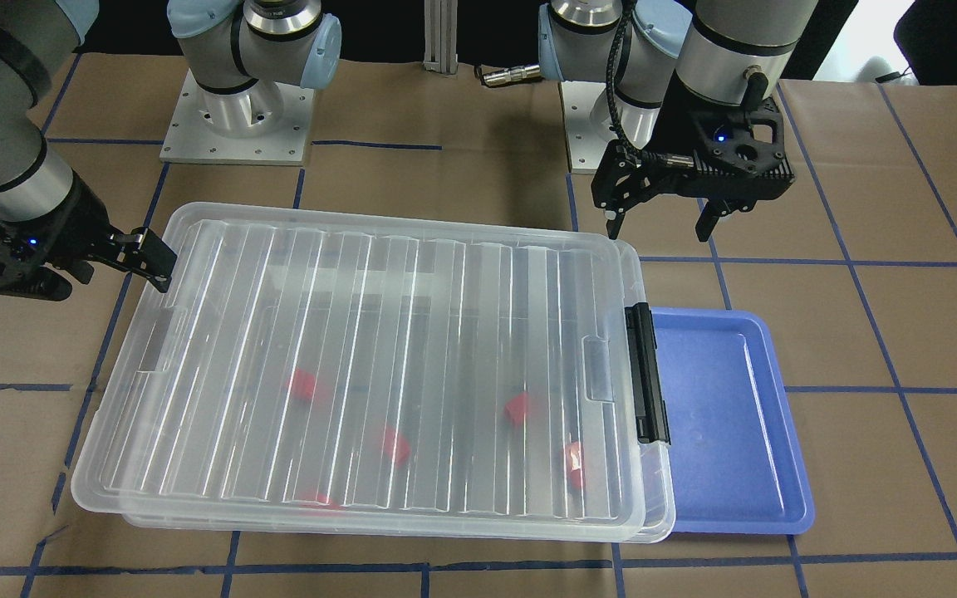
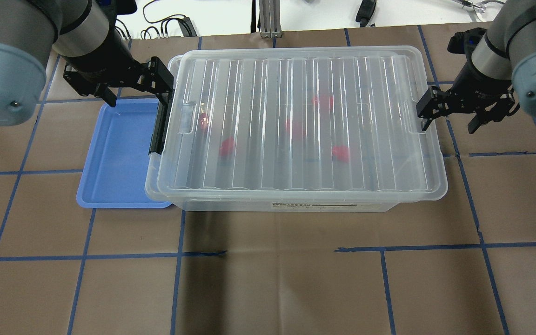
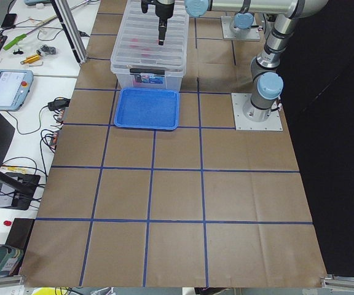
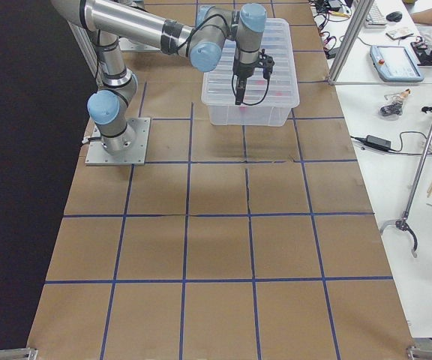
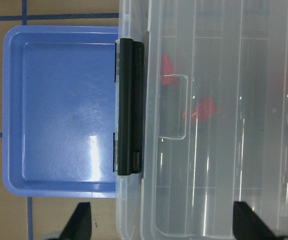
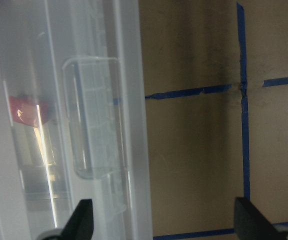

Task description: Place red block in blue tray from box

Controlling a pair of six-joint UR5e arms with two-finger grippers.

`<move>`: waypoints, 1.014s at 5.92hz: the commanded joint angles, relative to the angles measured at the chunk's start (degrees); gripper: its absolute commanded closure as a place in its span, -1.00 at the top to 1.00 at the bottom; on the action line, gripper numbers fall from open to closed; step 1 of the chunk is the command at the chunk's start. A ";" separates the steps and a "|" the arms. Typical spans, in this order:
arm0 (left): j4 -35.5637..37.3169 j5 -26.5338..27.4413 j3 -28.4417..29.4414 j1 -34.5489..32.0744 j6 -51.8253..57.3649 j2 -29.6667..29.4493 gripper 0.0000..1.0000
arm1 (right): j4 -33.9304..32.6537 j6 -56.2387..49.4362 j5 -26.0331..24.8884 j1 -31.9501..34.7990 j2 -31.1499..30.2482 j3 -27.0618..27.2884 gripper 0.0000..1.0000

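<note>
Clear ribbed-lid box (image 2: 296, 130), glossy red blocks (image 2: 341, 151) inside. Black latch (image 5: 129, 107) and rimmed blue tray (image 5: 59, 100) below left gripper (image 2: 135, 93) - fingers spread. Right gripper (image 2: 448, 123) fingers spread too - bare table (image 2: 505, 186) under outer finger.

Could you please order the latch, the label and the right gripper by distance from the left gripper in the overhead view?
1. Latch, right beside the left gripper.
2. Label, on the box's near wall.
3. Right gripper, at the box's opposite end.

This is looking like a robotics lab: industrial arms (image 4: 133, 26) are standing bolted to metal base plates (image 1: 192, 145) on a table (image 3: 244, 190) gridded with blue tape (image 3: 153, 184), while a teach pendant (image 3: 6, 88) and cables (image 3: 54, 106) are lying on the side bench (image 3: 39, 83)
</note>
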 commanded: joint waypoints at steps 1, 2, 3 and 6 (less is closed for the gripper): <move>-0.03 0.03 0.00 -0.02 0.00 0.09 0.97 | -1.95 -0.17 -0.07 -1.58 0.08 2.45 1.00; -0.03 0.03 0.00 -0.02 0.00 0.00 0.97 | -1.95 -2.43 -0.15 -2.19 0.17 2.45 1.00; -0.03 0.03 0.00 -0.02 0.00 0.00 0.97 | -1.95 -6.54 -0.07 -4.72 0.17 2.45 1.00; -0.03 0.03 0.00 0.06 0.00 0.00 0.97 | -6.14 -20.94 -0.24 -11.23 1.48 2.36 1.00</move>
